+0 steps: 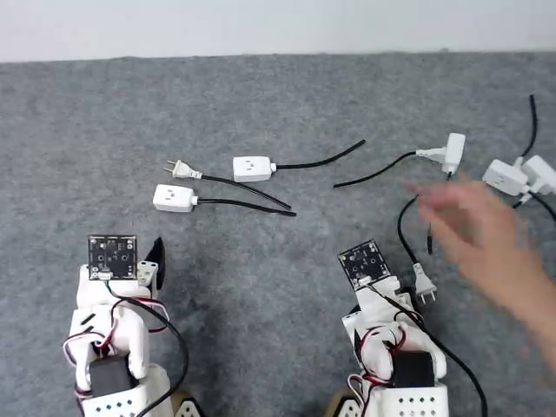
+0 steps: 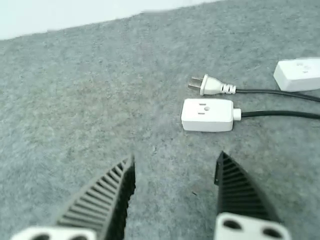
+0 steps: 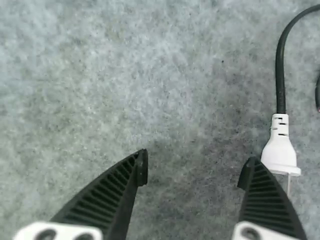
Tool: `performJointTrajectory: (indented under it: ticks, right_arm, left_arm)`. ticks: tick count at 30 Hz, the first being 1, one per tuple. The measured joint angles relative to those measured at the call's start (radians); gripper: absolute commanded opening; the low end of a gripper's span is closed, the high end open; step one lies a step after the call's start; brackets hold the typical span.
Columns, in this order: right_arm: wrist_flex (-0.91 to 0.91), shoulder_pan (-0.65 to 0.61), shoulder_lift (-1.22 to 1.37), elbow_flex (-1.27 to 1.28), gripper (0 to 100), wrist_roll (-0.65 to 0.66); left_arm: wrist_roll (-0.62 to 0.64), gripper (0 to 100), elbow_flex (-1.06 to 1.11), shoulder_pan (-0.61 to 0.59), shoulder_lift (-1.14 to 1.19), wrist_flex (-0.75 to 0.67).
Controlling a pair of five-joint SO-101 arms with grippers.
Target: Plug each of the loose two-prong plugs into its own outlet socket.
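Observation:
On the grey felt, a loose white two-prong plug (image 1: pixel 179 168) lies beside two white outlet sockets (image 1: pixel 252 168) (image 1: pixel 173 198), each on a black cord. My left gripper (image 2: pixel 175 167) stands open just short of the nearer socket (image 2: pixel 207 115), with the plug (image 2: pixel 210 86) behind it. A second loose plug (image 1: pixel 423 285) lies by the right arm. My right gripper (image 3: pixel 195 165) is open over bare felt, and that plug (image 3: pixel 280 150) lies right beside one fingertip (image 3: pixel 252 172). Farther right, a plug sits in a socket (image 1: pixel 452 152).
A person's blurred hand (image 1: pixel 486 239) reaches in from the right over the cords. Two more white sockets (image 1: pixel 508 176) (image 1: pixel 540 172) lie at the right edge. Black cords (image 1: pixel 252 204) trail across the middle. Bare felt stretches between the two arms.

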Motion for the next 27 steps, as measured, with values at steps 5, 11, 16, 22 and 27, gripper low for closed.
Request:
performJointTrajectory:
  ticks: [5,11,16,22,27]
  right_arm:
    - [0.000,0.000,0.000,0.000,30.3,0.000]
    - [0.000,0.000,0.000,0.000,30.3,0.000]
    - [0.000,0.000,0.000,0.000,30.3,0.000]
    - [0.000,0.000,0.000,0.000,30.3,0.000]
    - [0.000,0.000,0.000,0.000,30.3,0.000]
  left_arm:
    - [0.015,25,0.002,0.000,0.000,-0.015]
    - [0.018,25,0.008,0.012,0.000,-0.034]
    - [0.018,25,0.037,0.041,0.000,-0.069]
    - [0.018,25,0.037,0.048,0.000,-0.072]
    - [0.018,25,0.037,0.048,0.000,-0.072]
